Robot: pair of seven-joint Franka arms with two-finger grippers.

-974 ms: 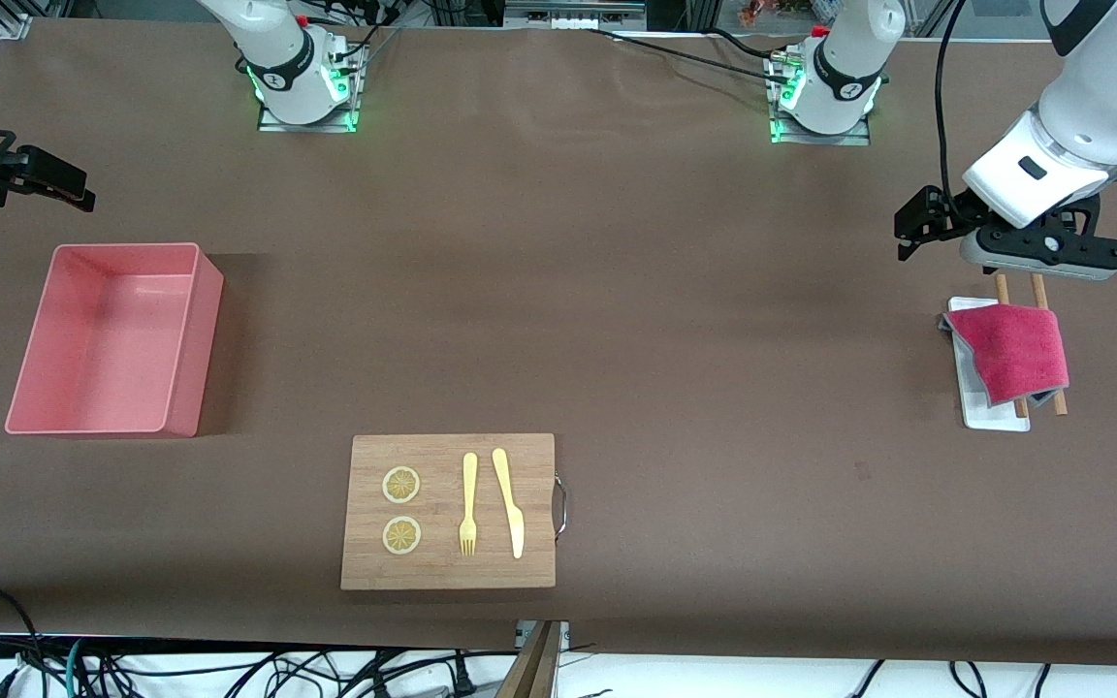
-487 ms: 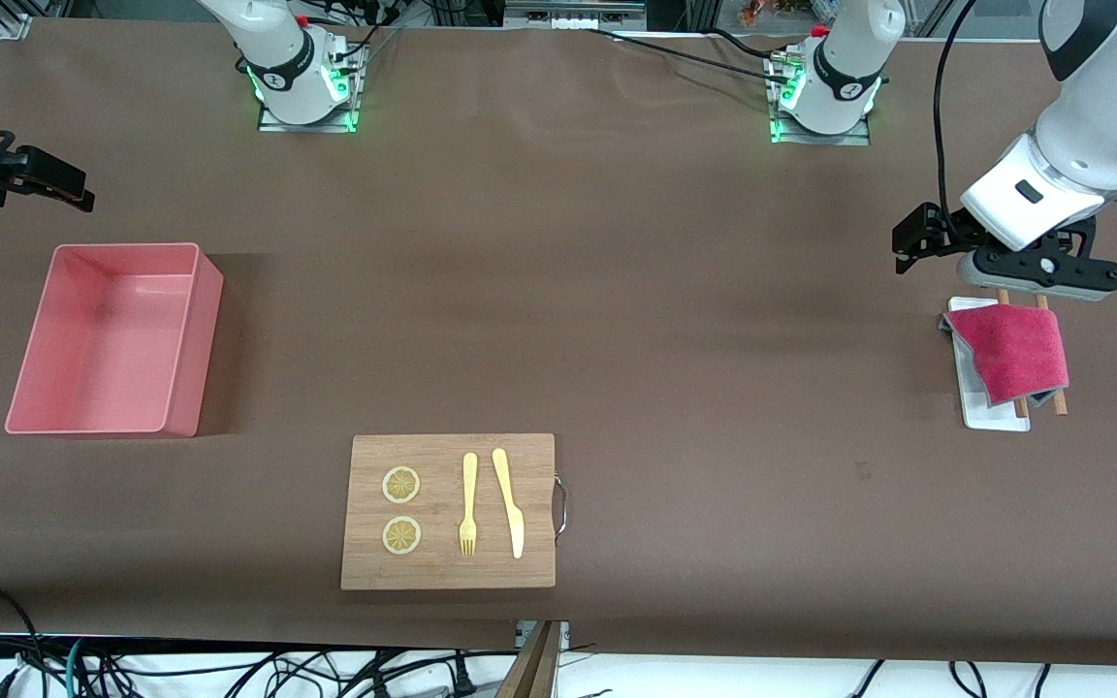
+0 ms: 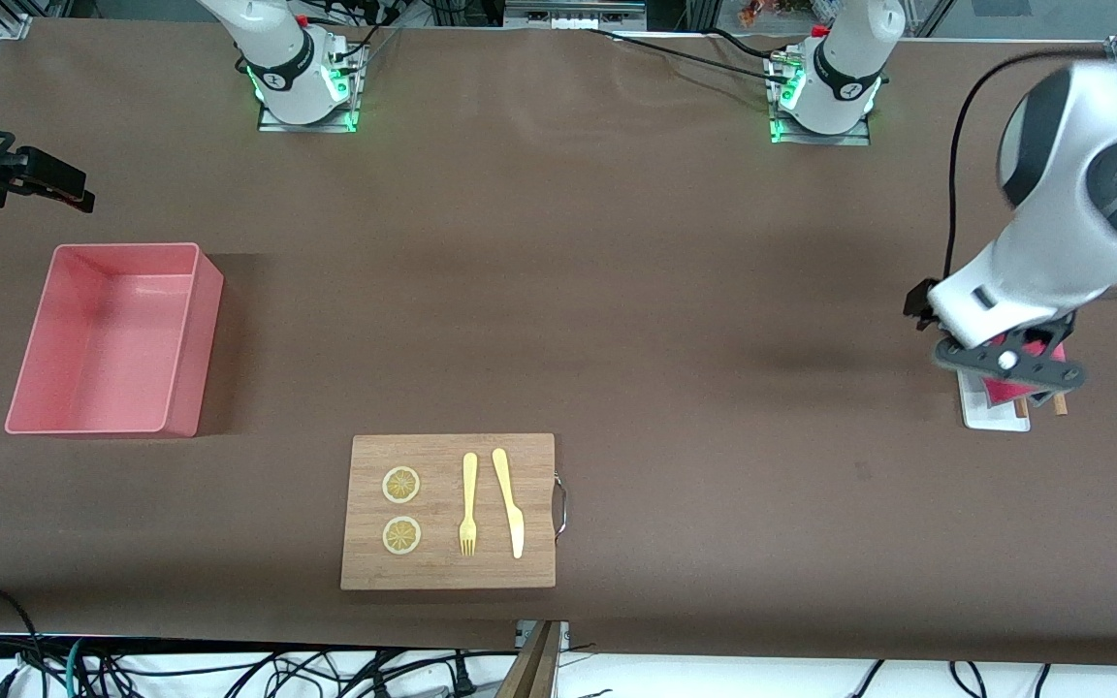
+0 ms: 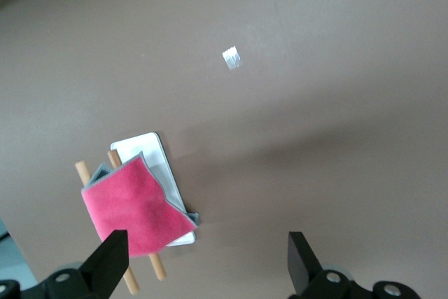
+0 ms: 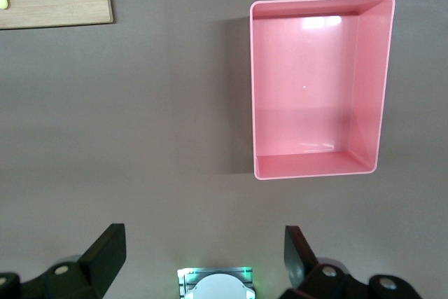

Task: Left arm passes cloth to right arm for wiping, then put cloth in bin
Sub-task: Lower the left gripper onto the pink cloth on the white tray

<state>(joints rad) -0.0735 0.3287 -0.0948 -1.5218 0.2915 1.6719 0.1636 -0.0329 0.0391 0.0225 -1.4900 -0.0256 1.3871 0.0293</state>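
Your left gripper (image 3: 1007,361) has swung down over the cloth (image 4: 134,211), jaws wide and empty; the cloth lies on the white tray (image 4: 155,155). Grasping comes next. Your right gripper (image 5: 203,253), also wide, waits over the table near the bin (image 3: 103,339).

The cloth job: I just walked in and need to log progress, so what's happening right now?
The left arm's pincer is open over the cloth, which lies draped on two wooden sticks across a small white tray at the left arm's end of the table; nothing is gripped yet. The right arm's pincer waits, open, up near the empty bin. The cutting board with lemon slices, fork and knife sits untouched.
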